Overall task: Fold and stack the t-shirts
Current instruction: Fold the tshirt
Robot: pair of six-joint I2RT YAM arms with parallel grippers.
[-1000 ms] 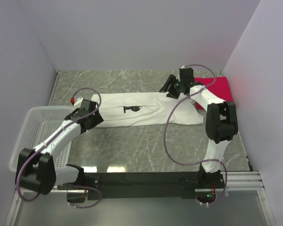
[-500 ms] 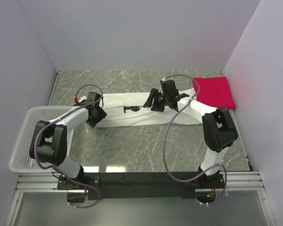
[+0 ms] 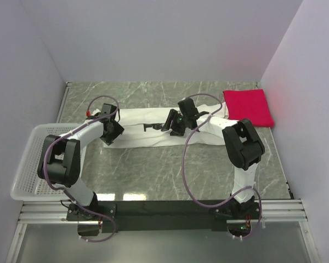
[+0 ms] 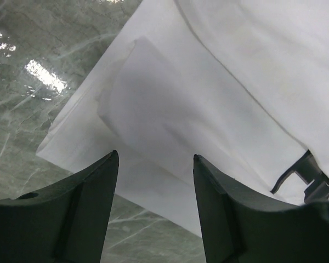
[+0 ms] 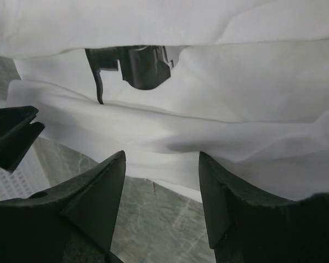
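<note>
**Both jaws spread over the white shirt, nothing gripped**

My left gripper [image 4: 154, 159] is over the left end of the white t-shirt [image 3: 140, 138]. Jaws spread, with cloth showing in the gap between the fingers but none caught. Below me a folded flap lies on top of the shirt's layers. The shirt's corner runs out onto the grey marbled table [image 3: 153, 175]. Part of the black print [image 4: 302, 174] is at the right edge of my left wrist view.

My right gripper [image 5: 162, 156] is near the middle of the same shirt, just beside the print. Jaws spread and holding nothing. Under it the cloth is rumpled into soft horizontal folds, and the near hem gives way to bare table. I cannot tell whether either set of fingertips touches the cloth.

The white shirt lies as a long, narrow band across the table's middle, from left to right. The red t-shirt [image 3: 248, 107] is folded square in the far right corner, next to the white shirt's right end. I cannot tell whether the two touch. The white mesh basket [image 3: 27, 170] sits at the table's left edge.
</note>
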